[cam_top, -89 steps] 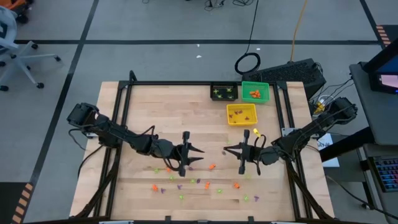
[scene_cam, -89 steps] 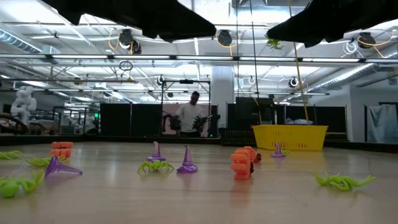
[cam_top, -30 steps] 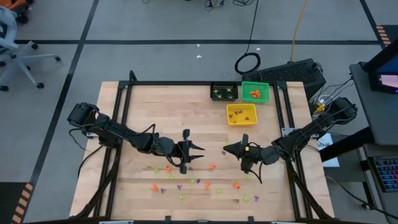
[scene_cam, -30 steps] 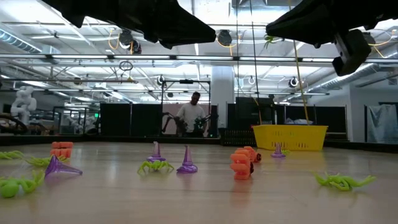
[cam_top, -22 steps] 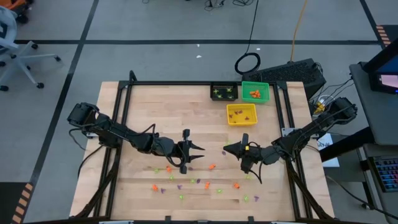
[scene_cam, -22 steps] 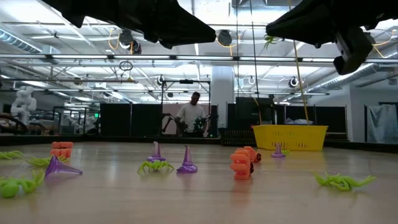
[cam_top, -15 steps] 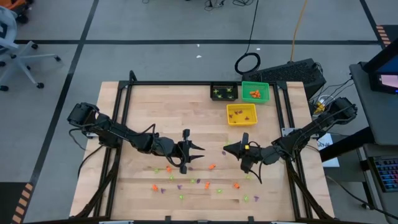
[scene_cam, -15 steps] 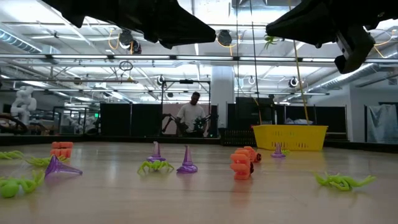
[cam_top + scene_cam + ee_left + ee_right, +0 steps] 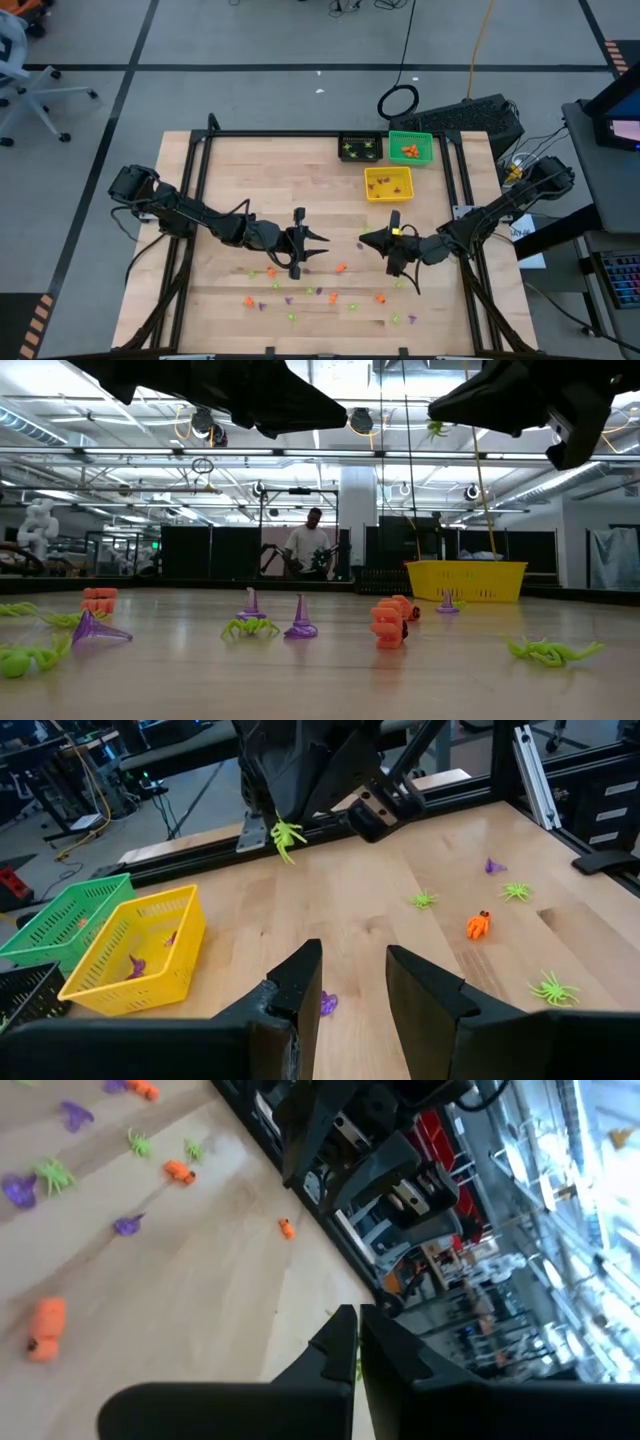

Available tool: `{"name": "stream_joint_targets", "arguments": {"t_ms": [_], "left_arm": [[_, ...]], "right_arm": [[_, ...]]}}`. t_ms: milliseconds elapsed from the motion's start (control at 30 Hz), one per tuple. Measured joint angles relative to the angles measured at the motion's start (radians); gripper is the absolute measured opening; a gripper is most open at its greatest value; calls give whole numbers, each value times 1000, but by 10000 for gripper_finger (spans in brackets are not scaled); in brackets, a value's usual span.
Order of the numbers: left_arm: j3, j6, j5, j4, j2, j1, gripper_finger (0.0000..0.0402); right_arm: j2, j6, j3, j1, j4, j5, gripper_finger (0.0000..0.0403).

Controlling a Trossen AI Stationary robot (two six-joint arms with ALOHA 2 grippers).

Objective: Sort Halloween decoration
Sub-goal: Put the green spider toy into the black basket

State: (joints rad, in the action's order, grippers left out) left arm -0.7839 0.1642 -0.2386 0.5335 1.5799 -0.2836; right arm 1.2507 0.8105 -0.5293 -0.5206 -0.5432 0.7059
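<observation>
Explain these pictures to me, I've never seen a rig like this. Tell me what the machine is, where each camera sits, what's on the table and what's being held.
This is a robot with two dark arms working at a wooden table. One camera looks straight down from above, one sits at table-top height looking across into the room, and one rides on each wrist.

Small orange, purple and light-green Halloween trinkets lie scattered over the near part of the table. At the far edge stand a black bin, a green bin and a yellow bin, each already holding a few trinkets.

The left gripper is open, empty, and hovers over the table. The right gripper is shut on a light-green spider, lifted off the table.
</observation>
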Motion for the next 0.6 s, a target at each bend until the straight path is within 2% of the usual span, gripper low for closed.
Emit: {"name": "stream_joint_targets", "arguments": {"t_ms": [600], "left_arm": [[0, -2, 0, 0, 0, -5, 114]], "right_arm": [[0, -451, 0, 0, 2, 0, 0]]}}
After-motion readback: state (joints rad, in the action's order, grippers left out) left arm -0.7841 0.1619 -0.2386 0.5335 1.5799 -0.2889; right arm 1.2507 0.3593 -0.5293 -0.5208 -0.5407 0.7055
